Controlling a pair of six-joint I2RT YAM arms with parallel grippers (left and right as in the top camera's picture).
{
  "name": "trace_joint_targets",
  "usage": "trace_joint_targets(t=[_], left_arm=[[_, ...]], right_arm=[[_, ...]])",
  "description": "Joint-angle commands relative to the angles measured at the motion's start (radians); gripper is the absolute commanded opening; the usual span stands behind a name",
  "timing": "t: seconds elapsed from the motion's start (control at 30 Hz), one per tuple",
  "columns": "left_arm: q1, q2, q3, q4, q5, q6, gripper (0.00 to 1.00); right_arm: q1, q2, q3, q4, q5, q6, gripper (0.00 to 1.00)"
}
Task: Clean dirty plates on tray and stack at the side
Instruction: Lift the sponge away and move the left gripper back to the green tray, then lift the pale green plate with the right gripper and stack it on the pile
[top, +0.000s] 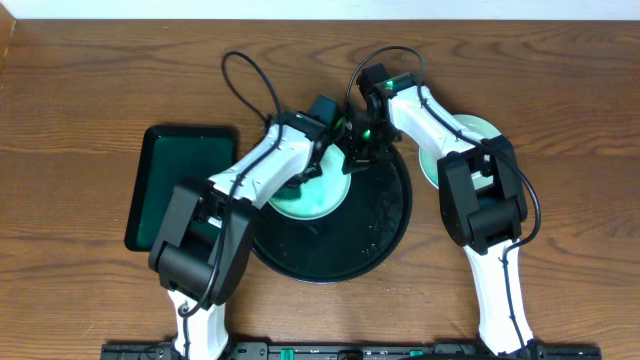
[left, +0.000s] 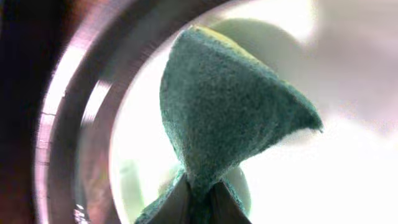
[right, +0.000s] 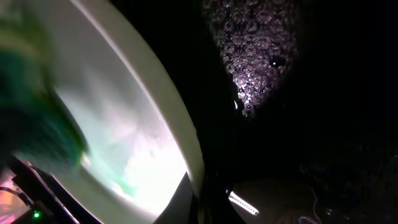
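A pale turquoise plate (top: 312, 200) lies on the left part of the round black tray (top: 385, 225). My left gripper (top: 318, 165) is shut on a green scouring sponge (left: 230, 106) and presses it onto the plate (left: 348, 180). My right gripper (top: 355, 152) is shut on the plate's far right rim (right: 186, 143); the tray's black floor (right: 261, 74) lies beside it. Another pale turquoise plate (top: 470, 140) sits on the table right of the tray, partly under my right arm. I cannot tell if another plate lies under it. The white plate is out of view.
A rectangular dark-green tray (top: 185, 185) lies on the wooden table left of the black tray. The black tray's rim (left: 68, 124) curves close past the sponge. Both arms cross over the tray's far half.
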Motion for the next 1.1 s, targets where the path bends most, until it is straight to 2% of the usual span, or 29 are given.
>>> trace_joint_targets(t=[0.0,0.27,0.33,0.47,0.57,0.63,0.77,0.93,1.07], left_arm=[[-0.028,0.011,-0.004,-0.006,0.195,0.177,0.07],[0.057,0.011,-0.004,0.005,0.541,0.215,0.07],[0.093,0.011,-0.002,0.002,0.584,0.217,0.07],[0.164,-0.004,0.042,-0.048,0.576,0.241,0.07],[0.230,-0.047,0.191,-0.205,0.438,0.257,0.07],[0.272,-0.076,0.294,-0.291,0.394,0.261,0.07],[0.364,-0.136,0.369,-0.344,0.381,0.284,0.07],[0.462,-0.153,0.360,-0.343,0.351,0.282,0.07],[0.489,-0.153,0.349,-0.344,0.306,0.282,0.07]], right_arm=[[0.007,0.042,-0.022,-0.018,0.027,-0.007,0.01],[0.007,0.042,-0.022,-0.018,0.026,-0.007,0.01],[0.007,0.042,-0.022,-0.019,0.027,-0.007,0.01],[0.007,0.042,-0.021,-0.021,0.027,-0.015,0.01],[0.007,0.042,-0.021,-0.023,0.031,-0.018,0.01],[0.007,0.042,-0.020,-0.022,0.031,-0.018,0.01],[0.013,0.009,-0.017,-0.028,0.064,-0.047,0.01],[0.056,-0.121,-0.017,-0.037,0.344,0.004,0.01],[0.124,-0.243,-0.017,-0.052,0.637,0.085,0.01]])
